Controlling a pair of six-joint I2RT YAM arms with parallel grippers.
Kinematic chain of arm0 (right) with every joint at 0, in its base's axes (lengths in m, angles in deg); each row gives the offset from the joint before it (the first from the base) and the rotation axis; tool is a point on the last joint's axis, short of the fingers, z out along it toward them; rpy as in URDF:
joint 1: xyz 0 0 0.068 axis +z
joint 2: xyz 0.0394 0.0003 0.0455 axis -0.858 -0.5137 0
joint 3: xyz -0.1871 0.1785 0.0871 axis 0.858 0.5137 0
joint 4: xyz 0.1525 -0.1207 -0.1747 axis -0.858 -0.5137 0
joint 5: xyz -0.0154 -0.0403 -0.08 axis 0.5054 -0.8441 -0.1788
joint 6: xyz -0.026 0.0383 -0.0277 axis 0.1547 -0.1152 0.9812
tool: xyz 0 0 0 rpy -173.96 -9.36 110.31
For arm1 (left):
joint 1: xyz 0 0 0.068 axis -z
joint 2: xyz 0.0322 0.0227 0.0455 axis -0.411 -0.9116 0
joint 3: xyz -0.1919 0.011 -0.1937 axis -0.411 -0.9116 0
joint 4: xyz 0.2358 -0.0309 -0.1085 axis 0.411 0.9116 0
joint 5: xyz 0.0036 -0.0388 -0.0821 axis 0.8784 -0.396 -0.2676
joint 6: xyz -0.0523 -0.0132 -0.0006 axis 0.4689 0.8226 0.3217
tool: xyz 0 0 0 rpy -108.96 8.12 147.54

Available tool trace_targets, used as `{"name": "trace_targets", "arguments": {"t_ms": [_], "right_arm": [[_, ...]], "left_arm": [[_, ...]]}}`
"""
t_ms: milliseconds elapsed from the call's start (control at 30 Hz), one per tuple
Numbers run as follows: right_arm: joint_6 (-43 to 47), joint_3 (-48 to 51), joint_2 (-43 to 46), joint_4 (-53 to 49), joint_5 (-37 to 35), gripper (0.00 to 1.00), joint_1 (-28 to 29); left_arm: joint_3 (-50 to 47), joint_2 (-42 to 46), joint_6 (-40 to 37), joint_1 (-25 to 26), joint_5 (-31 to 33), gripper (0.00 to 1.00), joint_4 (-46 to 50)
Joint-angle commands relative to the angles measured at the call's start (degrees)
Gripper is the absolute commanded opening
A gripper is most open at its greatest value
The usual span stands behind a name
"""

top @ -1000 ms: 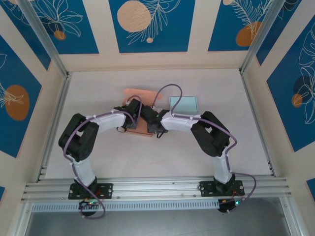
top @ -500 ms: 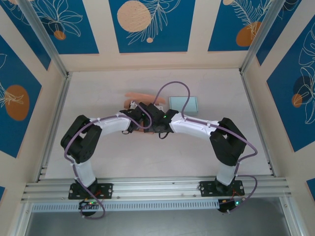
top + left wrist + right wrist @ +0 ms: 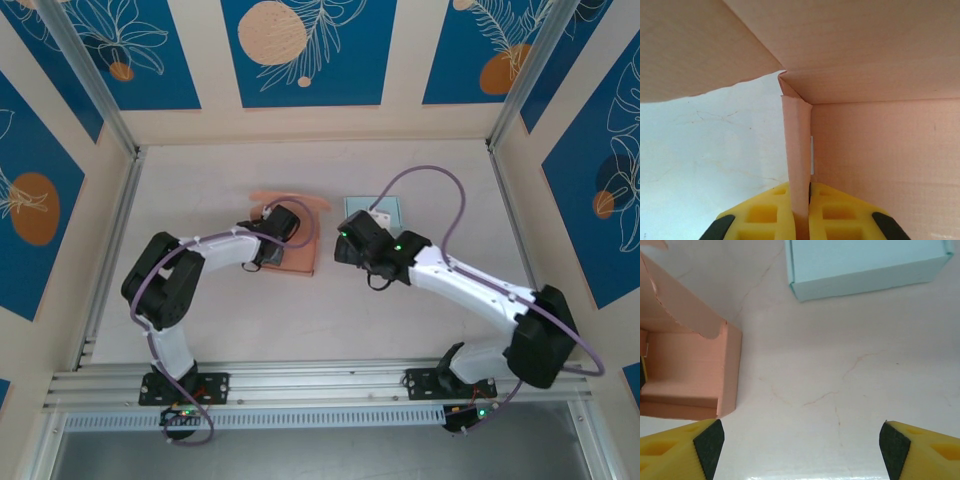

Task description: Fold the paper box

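Between the yellow fingers of the left gripper stood a thin upright wall of the salmon-pink paper box, pinched tight with no gap showing on either side of the card. Just above that grip the wall met a corner where a side panel ran off to the right and a large flap leaned overhead, its lower edge ragged against the pale table seen to the left. From above, the left gripper sat at the left side of the box, which lay a little left of the table's middle, with one flap spread flat toward the far wall. The right gripper had its jaws spread wide and held nothing; its two black pads stood far apart at the bottom corners of the wrist view with bare, faintly cracked tabletop between them. To the left of those open jaws the paper box showed its open interior and one upright corner, near the left finger though not touching it. Ahead of them, well apart, lay a closed light blue box. In the overhead view the right gripper hovered just to the right of the pink box with a strip of table separating them, and the light blue box sat just beyond it, partly covered by the wrist and its purple cable.
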Motion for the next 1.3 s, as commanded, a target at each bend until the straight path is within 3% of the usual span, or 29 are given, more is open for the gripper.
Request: {"name": "trace_targets", "arguments": {"t_ms": [0,200,367,533,733,967,1167,1267], "right_arm": [[-1.38,3.66,5.55,0.29,-2.15,0.84,-0.94],[0.43,8.15,14.30,2.17,-0.35,0.84,-3.46],[2.02,9.83,18.35,0.79,0.52,0.84,-5.50],[2.99,11.71,20.48,0.87,1.91,0.83,-7.02],[3.11,13.50,22.11,2.39,3.43,0.83,-6.89],[3.32,12.76,22.02,0.66,2.92,0.83,-5.80],[5.35,11.92,21.52,0.39,3.22,0.83,-4.95],[8.91,10.90,20.64,1.72,5.58,0.82,-4.81]], "left_arm": [[2.81,-3.82,-2.94,0.24,5.71,0.00,9.20],[11.94,-13.33,1.21,3.34,16.38,0.02,21.68],[13.64,-16.66,4.09,4.05,17.48,0.02,24.22],[10.71,-12.21,4.08,4.27,10.98,0.09,19.07],[7.96,-4.14,4.42,4.26,3.60,0.42,14.33],[5.35,2.59,5.00,3.97,-0.52,0.51,10.87],[1.36,11.43,6.26,3.56,-8.69,0.67,6.41],[-1.89,18.94,6.19,3.56,-12.65,0.70,4.17]]}}
